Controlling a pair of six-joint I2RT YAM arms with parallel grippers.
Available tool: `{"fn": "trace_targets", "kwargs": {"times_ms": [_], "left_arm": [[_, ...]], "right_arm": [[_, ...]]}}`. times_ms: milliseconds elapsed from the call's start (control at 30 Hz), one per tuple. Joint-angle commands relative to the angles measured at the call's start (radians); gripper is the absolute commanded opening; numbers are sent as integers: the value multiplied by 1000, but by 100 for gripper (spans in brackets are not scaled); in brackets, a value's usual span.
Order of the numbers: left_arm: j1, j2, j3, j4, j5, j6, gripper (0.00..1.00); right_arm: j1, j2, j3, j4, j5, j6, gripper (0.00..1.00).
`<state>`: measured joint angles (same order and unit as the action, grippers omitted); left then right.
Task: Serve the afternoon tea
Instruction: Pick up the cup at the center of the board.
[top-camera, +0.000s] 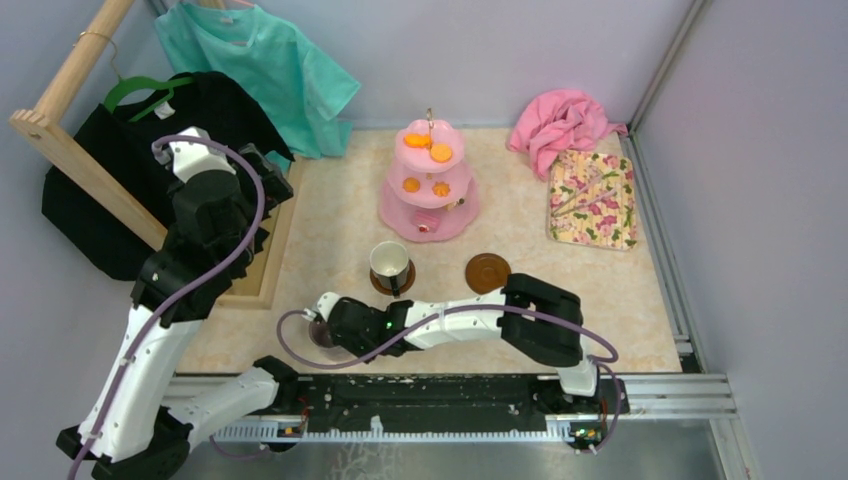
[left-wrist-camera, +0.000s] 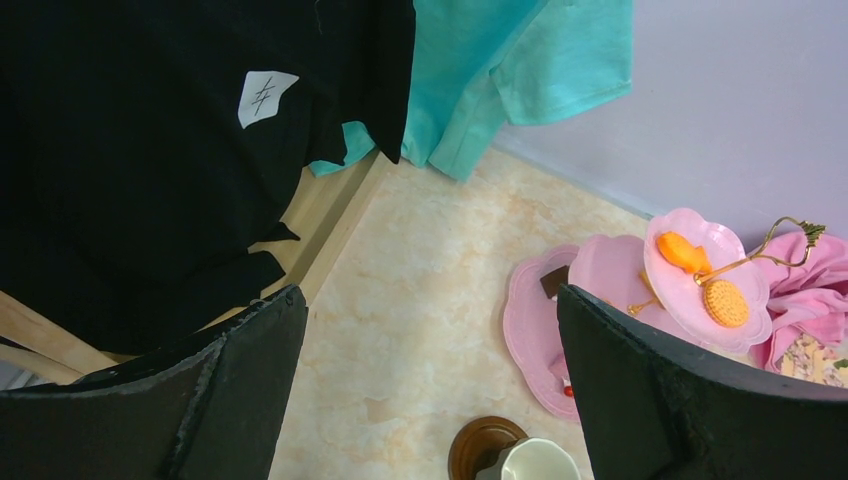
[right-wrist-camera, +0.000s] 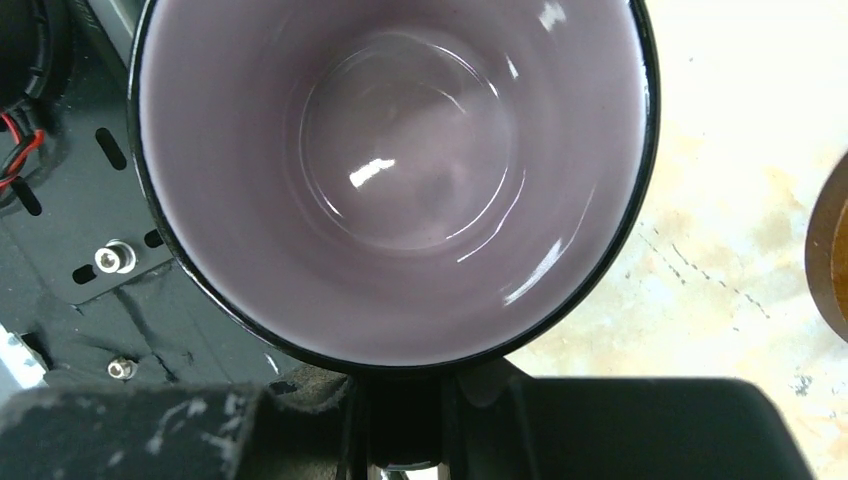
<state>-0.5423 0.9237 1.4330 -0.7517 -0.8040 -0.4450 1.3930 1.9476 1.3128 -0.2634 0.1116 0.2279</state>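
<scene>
The pink three-tier cake stand (top-camera: 428, 190) (left-wrist-camera: 600, 270) stands at the back middle, with small orange snacks (top-camera: 441, 152) on its tiers. In front of it a white mug (top-camera: 389, 262) (left-wrist-camera: 540, 462) sits on a brown saucer (top-camera: 392, 284). To the right lies a second saucer (top-camera: 487, 272) with nothing on it. My right gripper (top-camera: 335, 328) (right-wrist-camera: 405, 425) is shut on the handle of the grey-purple mug (top-camera: 322, 332) (right-wrist-camera: 400, 170), near the table's front edge. My left gripper (top-camera: 268, 185) (left-wrist-camera: 430, 300) hangs open, high at the left.
A pink cloth (top-camera: 560, 125) and a floral mat (top-camera: 593, 198) lie at the back right. A wooden rack (top-camera: 75, 150) with a black shirt (top-camera: 130, 140) and a teal shirt (top-camera: 260, 60) stands on the left. A metal rail (top-camera: 450, 392) runs along the front.
</scene>
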Motion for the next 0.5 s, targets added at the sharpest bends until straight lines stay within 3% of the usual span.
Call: {"fn": "trace_targets", "kwargs": {"times_ms": [0, 200, 467], "left_arm": [[5, -20, -6, 14, -22, -11, 99], [4, -26, -29, 46, -45, -34, 99], [5, -10, -34, 95, -48, -36, 99]], "right_arm": [[31, -69, 84, -39, 80, 1, 0], [83, -148, 92, -167, 224, 70, 0], [147, -317, 2, -359, 414, 315, 0]]}}
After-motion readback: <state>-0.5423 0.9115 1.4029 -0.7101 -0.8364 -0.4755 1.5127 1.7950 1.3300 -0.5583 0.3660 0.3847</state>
